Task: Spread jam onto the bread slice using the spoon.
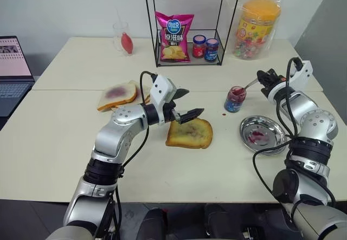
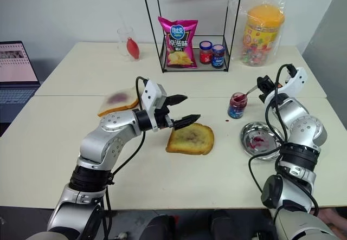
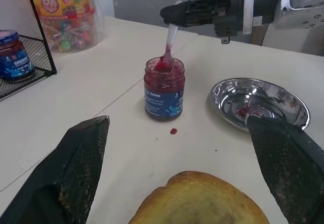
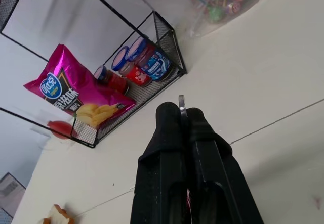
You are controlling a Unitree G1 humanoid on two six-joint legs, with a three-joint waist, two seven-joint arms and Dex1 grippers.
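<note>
The toasted bread slice (image 1: 190, 134) lies flat at the table's middle, its centre a little darker. My left gripper (image 1: 194, 102) hovers open just over its far left edge, holding nothing; both wide fingers (image 3: 76, 158) flank the slice in the left wrist view. To the right stands an open jam jar (image 1: 235, 99) with red jam (image 3: 163, 64) inside. My right gripper (image 1: 261, 77) is shut on the spoon (image 3: 171, 37) by its handle end (image 4: 181, 102). The spoon slants down with its bowl in the jar's mouth.
A round steel dish (image 1: 246, 123) smeared with jam sits near the right arm. A red drop (image 3: 173, 131) marks the table by the jar. Pale slices with a purple blotch (image 1: 116, 95) lie at left. Behind stand a wire rack (image 1: 190, 61) with a chips bag and jars, a candy tub (image 1: 259, 27) and a glass (image 1: 123, 38).
</note>
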